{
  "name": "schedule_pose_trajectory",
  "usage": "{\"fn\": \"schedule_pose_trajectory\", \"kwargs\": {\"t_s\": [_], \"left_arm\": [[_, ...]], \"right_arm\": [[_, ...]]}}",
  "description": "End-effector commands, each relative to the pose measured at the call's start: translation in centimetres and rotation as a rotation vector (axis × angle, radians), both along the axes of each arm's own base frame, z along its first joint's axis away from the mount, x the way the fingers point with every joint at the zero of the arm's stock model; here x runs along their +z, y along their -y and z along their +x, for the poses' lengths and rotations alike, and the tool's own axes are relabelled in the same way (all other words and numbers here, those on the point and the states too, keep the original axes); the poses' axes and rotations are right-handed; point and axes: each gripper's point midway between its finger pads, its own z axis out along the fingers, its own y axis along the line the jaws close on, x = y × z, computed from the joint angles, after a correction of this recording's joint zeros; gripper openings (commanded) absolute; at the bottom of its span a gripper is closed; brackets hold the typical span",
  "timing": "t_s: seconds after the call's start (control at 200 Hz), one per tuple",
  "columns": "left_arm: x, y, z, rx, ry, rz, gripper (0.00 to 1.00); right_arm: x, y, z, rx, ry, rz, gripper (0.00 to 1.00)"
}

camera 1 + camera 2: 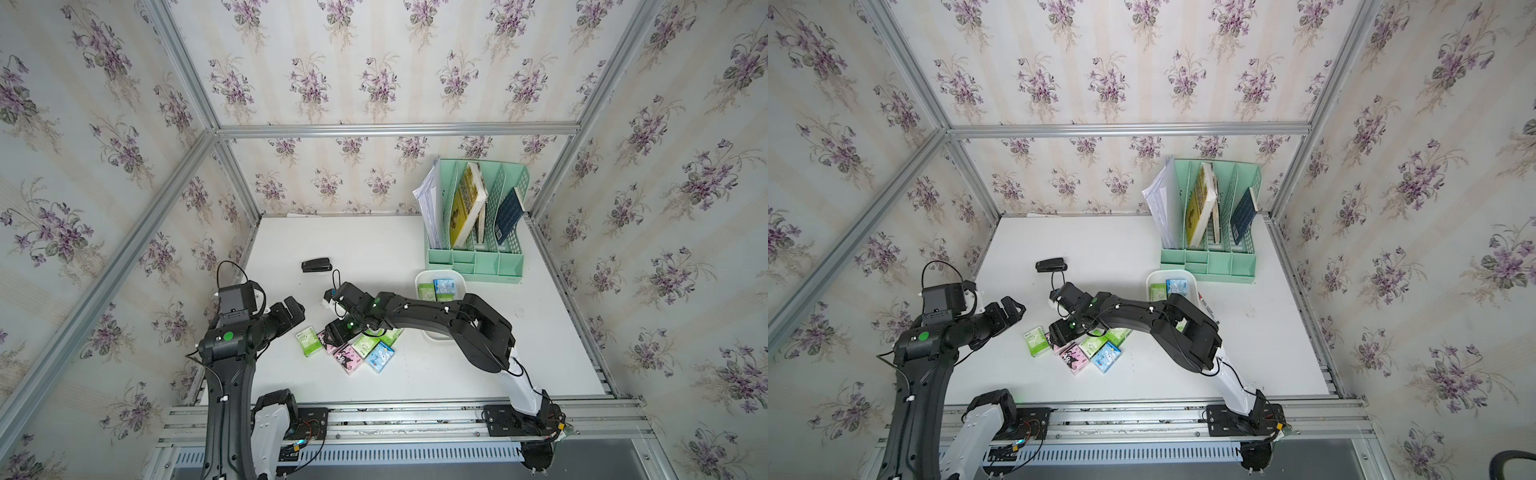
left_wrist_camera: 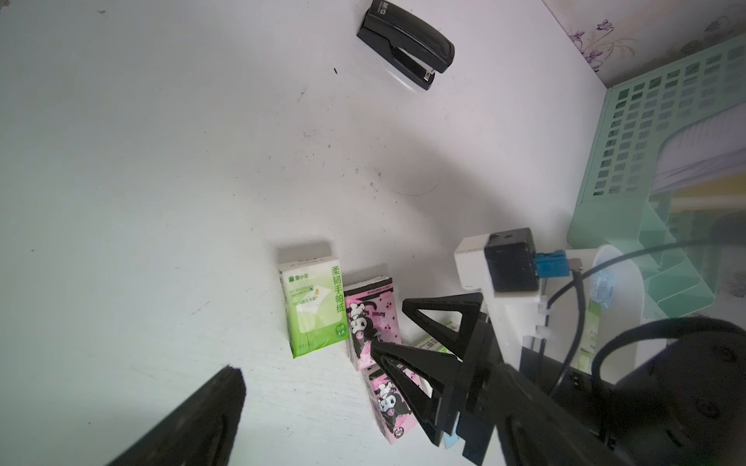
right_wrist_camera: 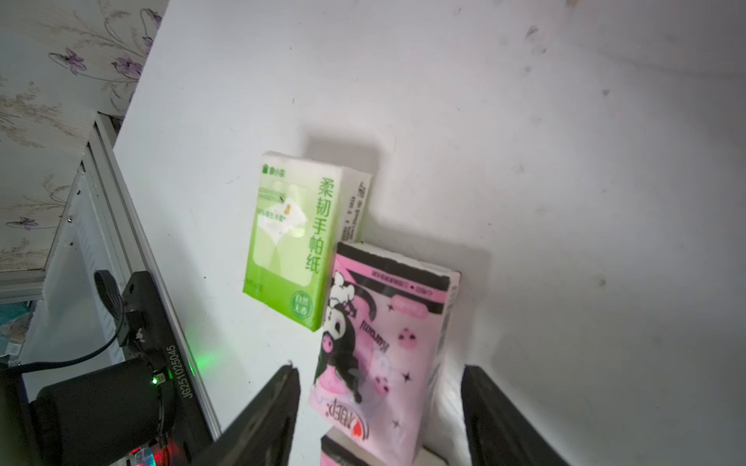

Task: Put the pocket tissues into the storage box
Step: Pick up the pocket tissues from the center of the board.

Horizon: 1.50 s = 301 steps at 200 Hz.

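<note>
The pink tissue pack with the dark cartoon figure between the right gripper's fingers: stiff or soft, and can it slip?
The pink rectangular film-wrapped tissue pack probably gives under squeeze: its corners look soft and rounded. The glossy wrapper may slip. Lying flat, it should not roll.

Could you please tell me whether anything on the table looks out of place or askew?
Nothing looks spilled or damaged. The loose pocket tissues lie in a jumbled cluster at mixed angles, with at least three packs visible in the storage box. The yellow book leans askew in the green organizer.
</note>
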Motion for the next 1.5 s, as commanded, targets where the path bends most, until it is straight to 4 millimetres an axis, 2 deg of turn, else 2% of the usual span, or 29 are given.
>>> {"fn": "schedule_pose_trajectory", "kwargs": {"t_s": [0.0, 0.22, 0.435, 0.52, 0.635, 0.784, 0.924, 1.034, 1.194, 1.394, 1.499], "left_arm": [[0.0, 0.5, -0.2, -0.032, 0.003, -0.021, 0.99], [0.1, 0.6, -0.3, -0.032, 0.011, -0.025, 0.99], [0.2, 0.7, -0.3, -0.038, 0.023, -0.03, 0.99], [0.3, 0.9, -0.3, -0.048, 0.028, -0.035, 0.99], [0.5, 1.6, -0.2, -0.076, 0.039, -0.065, 0.99], [0.9, 3.0, 0.4, -0.125, 0.068, -0.146, 0.99], [1.5, 3.5, 0.7, -0.128, 0.099, -0.181, 0.99], [1.7, 4.6, 0.9, -0.139, 0.117, -0.249, 0.99], [1.4, 6.1, 0.9, -0.172, 0.117, -0.242, 0.99], [1.3, 10.1, 2.0, -0.296, 0.094, -0.18, 0.99], [1.1, 12.7, 2.8, -0.363, 0.083, -0.148, 0.99]], "right_arm": [[-0.9, 0.3, 0.0, -0.007, -0.011, -0.039, 0.68], [-1.9, -0.3, -0.4, 0.005, -0.019, -0.059, 0.58], [-2.4, -0.3, -0.2, -0.007, -0.01, -0.084, 0.22], [-2.4, -0.1, 0.0, -0.021, 0.003, -0.092, 0.13], [-1.3, -0.1, 0.7, -0.046, 0.027, -0.072, 0.07], [2.7, 0.7, 2.8, -0.125, 0.063, 0.023, 0.04], [5.8, 4.0, 5.5, -0.246, 0.077, 0.096, 0.02], [7.9, 7.8, 7.6, -0.339, 0.102, 0.123, 0.02], [10.6, 13.4, 9.5, -0.443, 0.144, 0.138, 0.02], [13.1, 21.9, 11.6, -0.598, 0.192, 0.15, 0.02], [13.0, 25.7, 12.6, -0.646, 0.203, 0.119, 0.01]]}}
